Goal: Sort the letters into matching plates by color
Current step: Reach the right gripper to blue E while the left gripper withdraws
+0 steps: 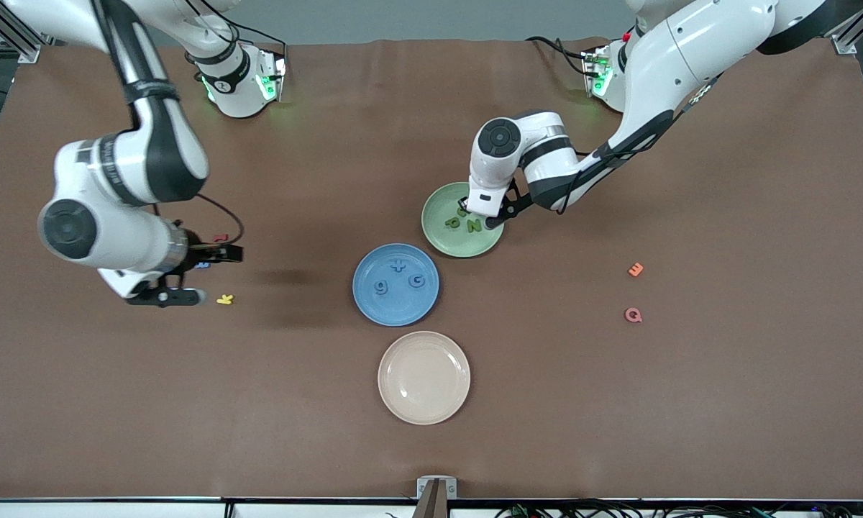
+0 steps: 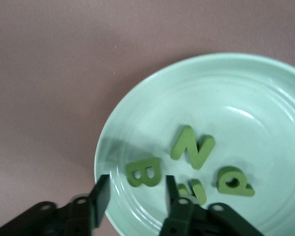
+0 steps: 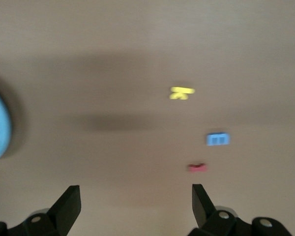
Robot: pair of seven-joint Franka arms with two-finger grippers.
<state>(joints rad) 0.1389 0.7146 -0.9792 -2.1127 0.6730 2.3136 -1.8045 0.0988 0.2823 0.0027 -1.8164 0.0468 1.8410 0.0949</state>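
Left arm: reaches in from its base at the top of the front view, elbow bent, forearm angled toward the table's middle, wrist turned downward. Left gripper (image 1: 483, 219): low above the surface, pointing down; in the left wrist view its fingers (image 2: 102, 194) stand partly apart with a clear gap between them and nothing gripped.

Right arm: comes down from its base, upper link steep, elbow folded, wrist housing large in the front view. Right gripper (image 1: 187, 277): raised over the right arm's end of the table, pointing nearly straight down; jaws spread wide, fingers (image 3: 69, 206) far apart, empty.
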